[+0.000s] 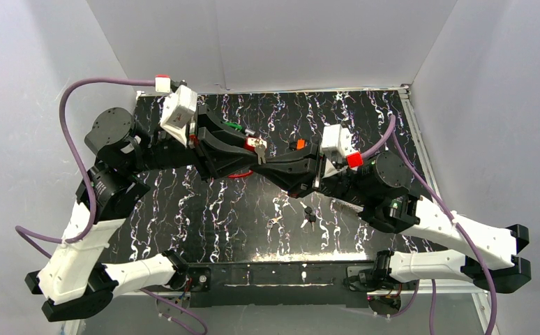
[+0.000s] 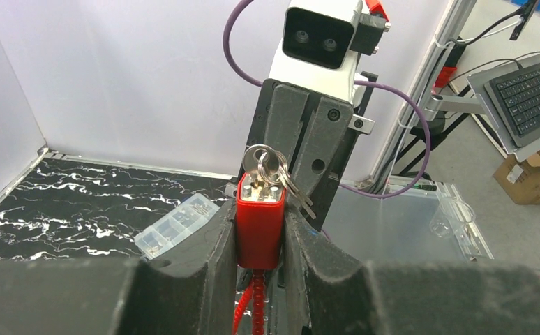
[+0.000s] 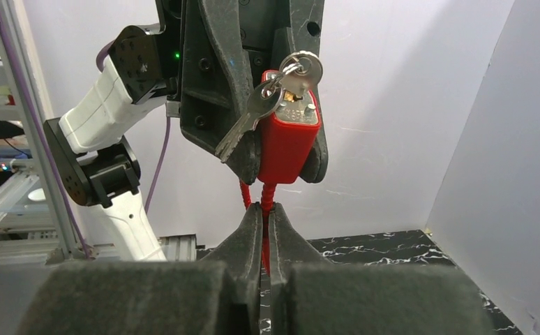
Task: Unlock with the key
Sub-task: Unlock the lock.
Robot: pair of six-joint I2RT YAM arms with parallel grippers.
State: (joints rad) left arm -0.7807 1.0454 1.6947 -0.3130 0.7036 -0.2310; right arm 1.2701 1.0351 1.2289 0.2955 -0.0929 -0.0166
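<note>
The left pincer [image 2: 260, 222] clamps the red padlock [image 3: 287, 143] above the desk's [image 1: 204, 209] middle. The key [image 3: 302, 70] sits in it, and spare keys [image 3: 243, 129] dangle alongside from its ring. The right pincer [image 3: 264, 220] is closed on the padlock's red cable [image 3: 266, 195]. Loose keys [image 1: 310, 216] lie towards the near edge, and a clear box [image 2: 176, 225] lies on the desk.

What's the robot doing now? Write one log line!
left pincer: grips red box-shaped padlock | silver key: in keyhole | right pincer: shut on red cable shackle

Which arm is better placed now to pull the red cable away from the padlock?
Right, probably: the right hand is shut on the red cable below the padlock, which the left hand holds.
</note>
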